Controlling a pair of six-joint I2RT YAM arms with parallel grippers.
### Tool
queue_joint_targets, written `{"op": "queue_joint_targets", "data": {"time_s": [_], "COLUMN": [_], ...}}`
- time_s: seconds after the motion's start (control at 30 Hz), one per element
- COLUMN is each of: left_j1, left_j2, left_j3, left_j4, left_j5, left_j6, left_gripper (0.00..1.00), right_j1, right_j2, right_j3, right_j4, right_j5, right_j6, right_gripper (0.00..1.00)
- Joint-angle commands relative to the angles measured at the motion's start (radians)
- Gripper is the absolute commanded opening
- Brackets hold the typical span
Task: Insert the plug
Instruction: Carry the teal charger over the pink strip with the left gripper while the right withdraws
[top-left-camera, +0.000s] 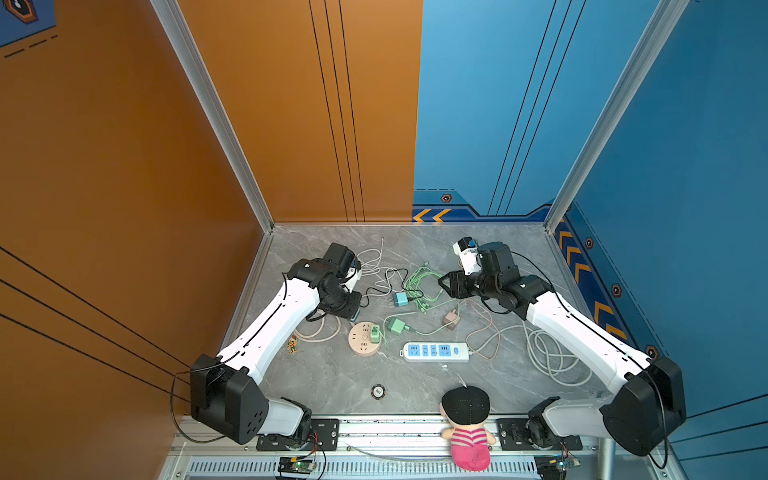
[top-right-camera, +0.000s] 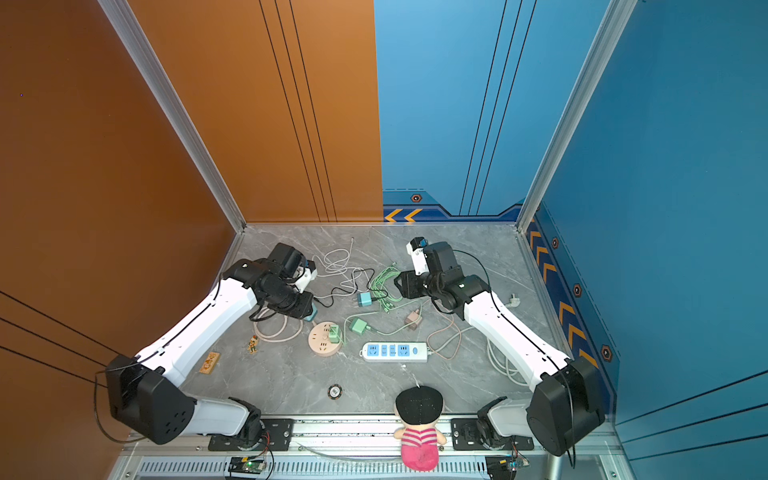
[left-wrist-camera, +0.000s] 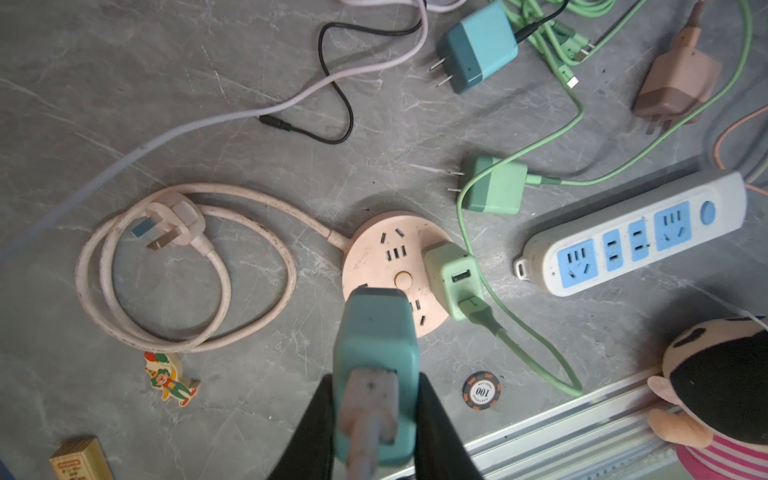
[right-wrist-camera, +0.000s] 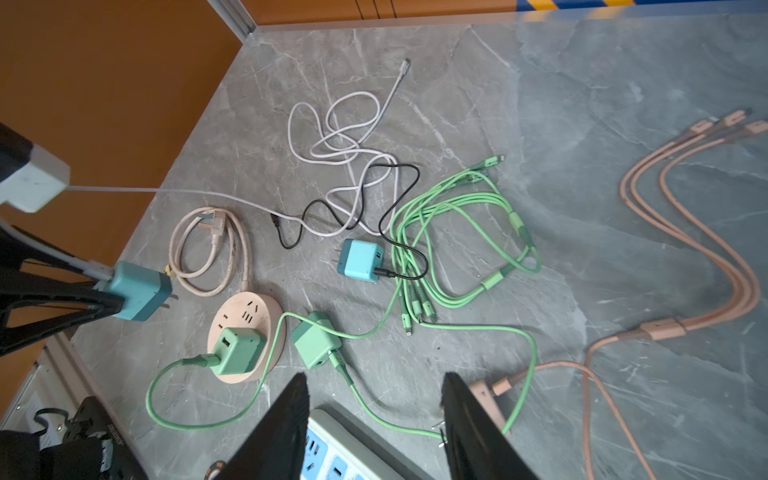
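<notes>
There are five cube-shaped wall chargers: a dark teal charger (left-wrist-camera: 376, 332), a light blue charger (left-wrist-camera: 478, 45), a loose green charger (left-wrist-camera: 494, 185), a plugged-in pale green charger (left-wrist-camera: 453, 278) and a dusty pink charger (left-wrist-camera: 675, 83). Two power strips: a round pink socket hub (left-wrist-camera: 374, 255), a long white-and-blue strip (left-wrist-camera: 631, 232). One plush doll (left-wrist-camera: 719, 386), one poker chip (left-wrist-camera: 481, 390), one clown figurine (left-wrist-camera: 168, 378).

Green charger (left-wrist-camera: 453, 278) occupies one side of round hub (left-wrist-camera: 374, 253); visible slots alongside unobstructed

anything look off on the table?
Plush doll slumps over the front rail, half off the table. Further back, the white cable and black cable lie tangled together.
</notes>
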Motion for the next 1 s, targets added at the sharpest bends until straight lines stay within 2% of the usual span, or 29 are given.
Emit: {"op": "queue_joint_targets", "data": {"time_s": [0.0, 0.6, 0.97], "left_j1": [-0.002, -0.019, -0.034], "left_j2": [-0.046, -0.117, -0.087], "left_j3": [-0.040, -0.216, -0.223], "left_j4": [-0.005, 0.109, 0.120], "left_j5": [-0.065, -0.096, -0.090], "left_j6": [-0.047, -0.160, -0.195], "left_gripper": [0.00, 0.00, 0.00], "right_j1": [-0.007, -0.028, -0.030], "right_j2": [-0.040, -0.008, 0.020], "right_j3": [-0.034, -0.068, -0.059], "right_j4": [-0.066, -0.071, -0.077], "right_j5": [0.148, 0.156, 0.199], "right_j6": [-0.004, -0.003, -0.024], "right_gripper": [0.54, 0.55, 0.58]}}
